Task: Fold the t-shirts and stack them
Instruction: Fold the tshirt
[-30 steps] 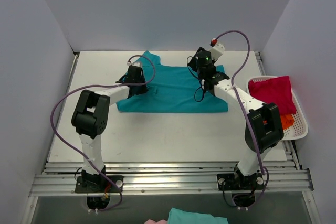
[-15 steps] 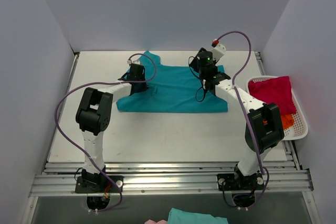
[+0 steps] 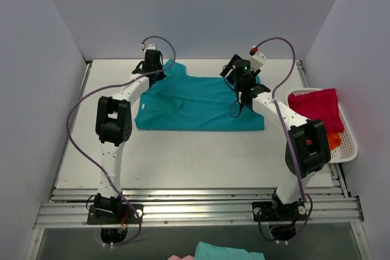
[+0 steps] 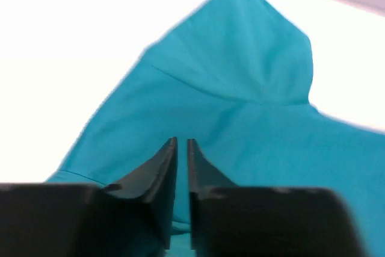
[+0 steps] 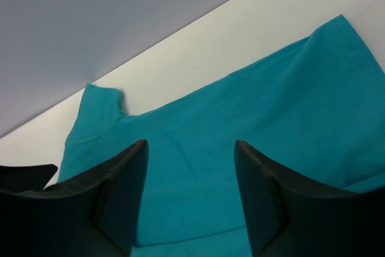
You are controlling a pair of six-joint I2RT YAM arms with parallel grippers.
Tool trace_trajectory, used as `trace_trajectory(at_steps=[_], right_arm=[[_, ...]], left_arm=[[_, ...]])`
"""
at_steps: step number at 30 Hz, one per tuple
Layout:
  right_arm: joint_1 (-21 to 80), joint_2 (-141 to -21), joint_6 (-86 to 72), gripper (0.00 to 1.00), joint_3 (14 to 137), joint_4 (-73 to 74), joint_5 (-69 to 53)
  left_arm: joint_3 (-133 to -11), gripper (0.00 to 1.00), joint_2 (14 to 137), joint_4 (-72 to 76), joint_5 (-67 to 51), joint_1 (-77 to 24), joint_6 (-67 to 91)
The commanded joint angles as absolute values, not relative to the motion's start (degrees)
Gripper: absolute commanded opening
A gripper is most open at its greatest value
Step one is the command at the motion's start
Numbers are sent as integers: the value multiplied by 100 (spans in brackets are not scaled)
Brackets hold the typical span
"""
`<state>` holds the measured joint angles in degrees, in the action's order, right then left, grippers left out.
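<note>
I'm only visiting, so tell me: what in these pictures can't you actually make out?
- Orange t-shirt: top view, only a sliver shows, under the crimson-pink t-shirt and behind the right arm.
- Left gripper: left wrist view, jaws shut over the teal t-shirt; whether cloth is pinched cannot be told.
- Teal cloth at the top view's bottom edge: cut off, so what it is cannot be told.

Count on inspection:
- T-shirts: three, namely one teal shirt (image 3: 201, 105), one crimson shirt (image 3: 317, 108) and one orange shirt (image 3: 333, 141).
- Baskets: one white basket (image 3: 348, 150).
- Tables: one table (image 3: 195, 156).
- Robot arms: two, the left arm (image 3: 113, 120) and the right arm (image 3: 304, 144).
- Partly cropped cloth pieces: two, one teal piece (image 3: 228, 252) and one pink piece (image 3: 177, 257).
</note>
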<state>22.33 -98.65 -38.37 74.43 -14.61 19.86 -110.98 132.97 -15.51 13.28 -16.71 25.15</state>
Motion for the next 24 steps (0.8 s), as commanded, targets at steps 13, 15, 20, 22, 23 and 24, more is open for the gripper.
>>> trace_trajectory(at_steps=[13, 15, 20, 22, 23, 24], right_arm=[[1804, -9773, -3428, 100, 7664, -1248, 2638], [1592, -10096, -3331, 100, 7892, -1283, 2462], [1178, -10871, -3085, 100, 8569, -774, 1828], [1152, -11100, -2988, 100, 8648, -791, 1819], [1090, -11179, -2997, 100, 8692, -774, 1828], [1046, -11380, -3014, 100, 8771, -747, 1837]], left_arm=[[-9368, 94, 11029, -519, 1662, -1222, 2153], [-9631, 94, 11484, -414, 1207, -1065, 2127], [-11494, 94, 12751, -1167, 431, -862, 2118], [-11846, 94, 13200, -1327, 387, -809, 2136], [-12135, 94, 13332, -1301, 274, -782, 2136], [-12329, 94, 13655, -1370, 185, -739, 2144]])
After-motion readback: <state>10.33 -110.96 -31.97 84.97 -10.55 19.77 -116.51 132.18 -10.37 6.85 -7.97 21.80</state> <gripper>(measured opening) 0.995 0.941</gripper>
